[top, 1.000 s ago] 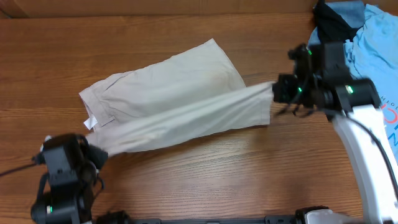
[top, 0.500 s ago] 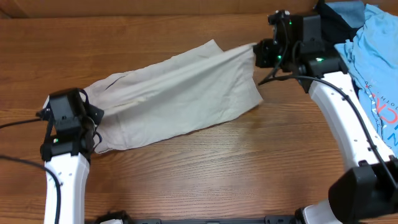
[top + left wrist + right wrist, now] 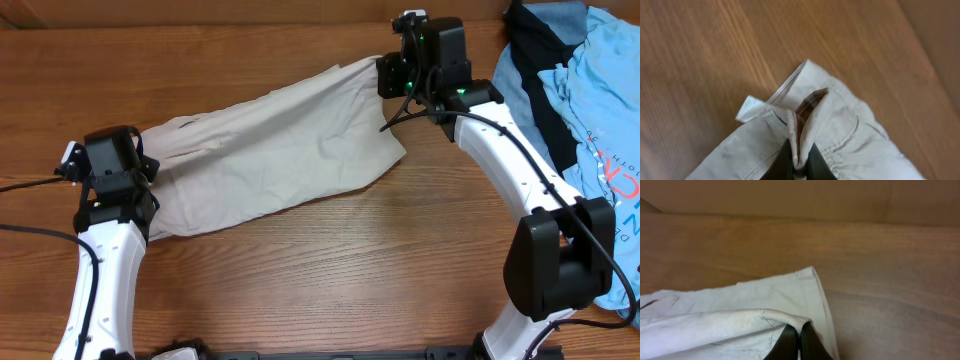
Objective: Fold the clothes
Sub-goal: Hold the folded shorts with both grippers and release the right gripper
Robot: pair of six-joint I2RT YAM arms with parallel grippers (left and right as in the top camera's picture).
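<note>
Since a second ago both grippers are found carried toward the far edge. The near leg, then stretched along the near side, is now being carried through the air over the far leg, so the shorts are being doubled lengthwise.

Near, by the left edge of the table: the left gripper is closed on a pinched fold of the waistband. A small white tab is seen sticking out just beside the grip.

Middle: the shorts are spread on the wood, slanted from the left side toward the far edge. The waistband end is kept left, the leg hems right.

Far: the right gripper is clamped on the folded hem corner, close to the far edge.

Far right corner: a heap of blue garments with one dark piece is piled, apart from the shorts.
</note>
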